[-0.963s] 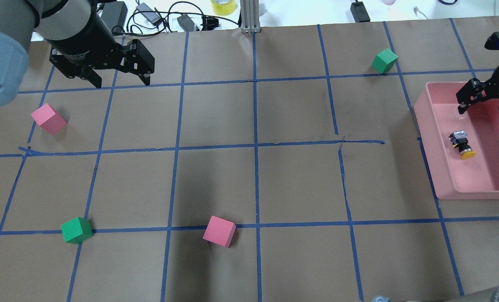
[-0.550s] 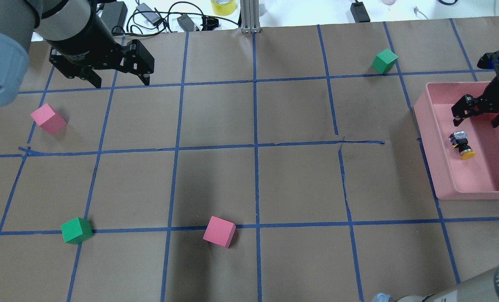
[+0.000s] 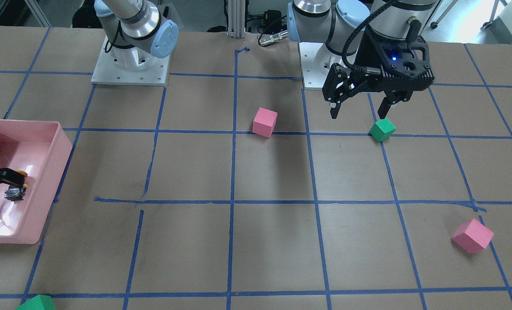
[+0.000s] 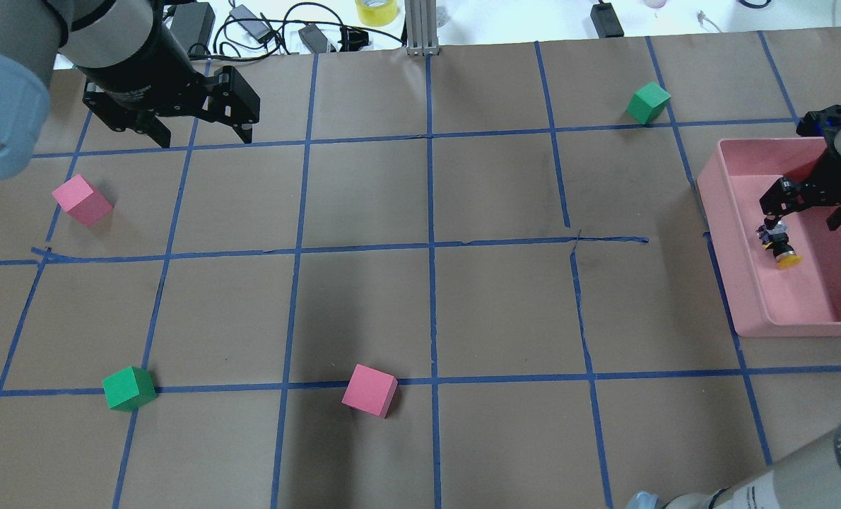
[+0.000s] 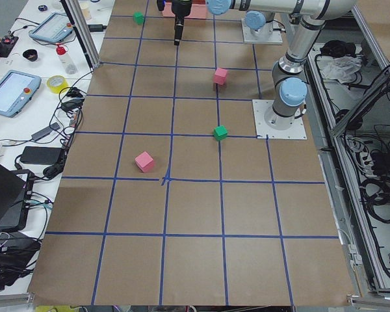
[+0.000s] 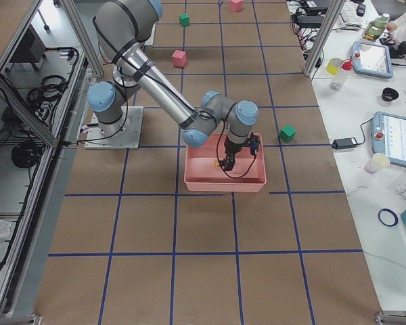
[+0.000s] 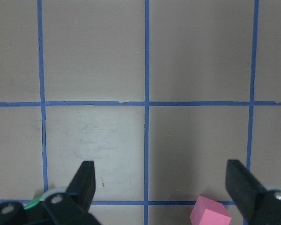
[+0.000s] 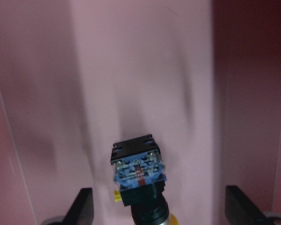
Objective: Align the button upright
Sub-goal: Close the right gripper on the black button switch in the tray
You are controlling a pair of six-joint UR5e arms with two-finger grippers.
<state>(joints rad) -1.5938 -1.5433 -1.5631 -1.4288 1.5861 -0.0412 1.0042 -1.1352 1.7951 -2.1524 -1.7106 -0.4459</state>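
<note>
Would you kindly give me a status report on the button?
Left gripper open, idle, far from bin. Right gripper open in pink bin, jaws astride button. Button on its side, ungripped. Nothing between them.

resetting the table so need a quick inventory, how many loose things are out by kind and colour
pink cubes: 2
green cubes: 2
yellow-capped black push-button switch: 1
pink plastic tray: 1
total: 6

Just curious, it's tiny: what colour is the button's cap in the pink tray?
Yellow. The button shows its cap best in the overhead view.
</note>
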